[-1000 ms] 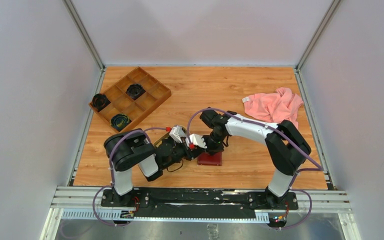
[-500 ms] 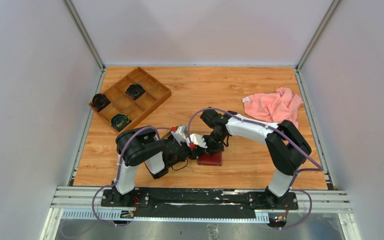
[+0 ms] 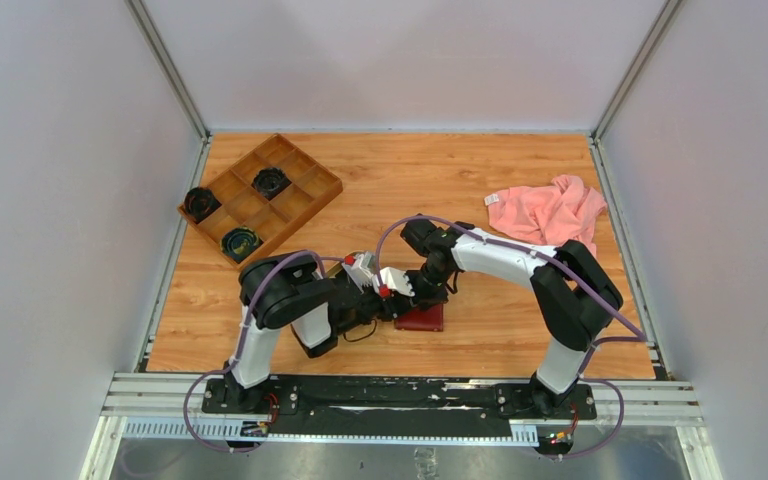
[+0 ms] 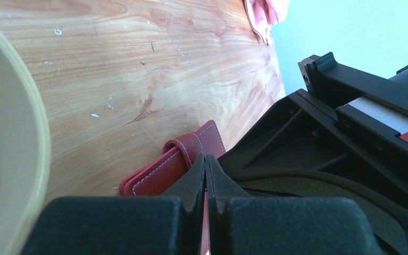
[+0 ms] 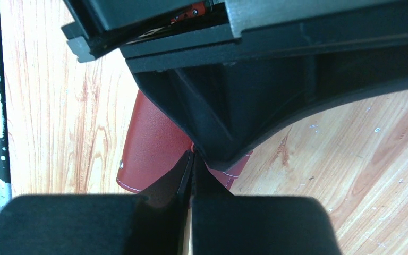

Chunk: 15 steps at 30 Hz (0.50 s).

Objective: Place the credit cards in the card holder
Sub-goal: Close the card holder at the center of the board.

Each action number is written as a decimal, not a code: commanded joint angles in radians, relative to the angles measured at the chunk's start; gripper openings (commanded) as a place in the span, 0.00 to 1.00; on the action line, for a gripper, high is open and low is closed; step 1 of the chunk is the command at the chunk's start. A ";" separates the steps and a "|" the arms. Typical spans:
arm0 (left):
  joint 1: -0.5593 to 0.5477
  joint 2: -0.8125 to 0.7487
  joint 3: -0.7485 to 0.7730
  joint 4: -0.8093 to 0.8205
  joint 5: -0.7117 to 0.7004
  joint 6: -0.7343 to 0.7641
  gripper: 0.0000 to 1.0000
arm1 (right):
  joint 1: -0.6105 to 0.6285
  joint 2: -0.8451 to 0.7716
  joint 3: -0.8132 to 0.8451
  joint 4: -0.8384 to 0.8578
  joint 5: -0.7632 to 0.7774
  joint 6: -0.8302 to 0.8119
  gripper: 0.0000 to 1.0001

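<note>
1. Placement: the card holder [image 3: 420, 318] lies folded and flat on the bench [image 3: 480, 180] near its front edge, between the two arms. That spot lets both tools reach it at once.
2. The left tool [image 4: 206, 166] has its jaws pressed together. Its tips meet the holder's stitched edge just beside the snap tab, probably to work the flap. Whether any leather is pinched cannot be told.
3. The right tool [image 5: 193, 159] is likewise fully closed, tips down on the holder's red face from the opposite side. A pale sliver shows between its pads, and whether that is a card edge or only bench cannot be told.
4. None of the credit cards can be clearly made out. The tan tray [image 4: 10, 159] sits near the holder on the left arm's side, its inside hidden.
5. The wrists crowd nearly against each other, likely so one steadies the holder while the other works. A knock between them is the risk.
6. The pink cloth [image 3: 548, 212] and the compartmented box [image 3: 260, 195] lie well apart from the work.
</note>
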 commanded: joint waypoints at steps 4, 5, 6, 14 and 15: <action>-0.012 0.063 -0.002 0.000 0.084 -0.024 0.00 | 0.008 0.053 -0.046 0.036 0.017 -0.004 0.00; -0.012 0.065 -0.005 -0.002 0.087 -0.026 0.00 | 0.008 0.053 -0.045 0.036 0.018 -0.004 0.00; -0.012 0.066 -0.008 -0.004 0.088 -0.024 0.00 | 0.008 0.054 -0.045 0.037 0.020 -0.003 0.00; -0.013 0.008 -0.058 -0.117 0.048 -0.008 0.00 | 0.007 0.052 -0.042 0.044 0.032 0.011 0.00; -0.017 -0.002 -0.059 -0.137 0.041 -0.009 0.00 | 0.007 0.052 -0.041 0.046 0.034 0.012 0.00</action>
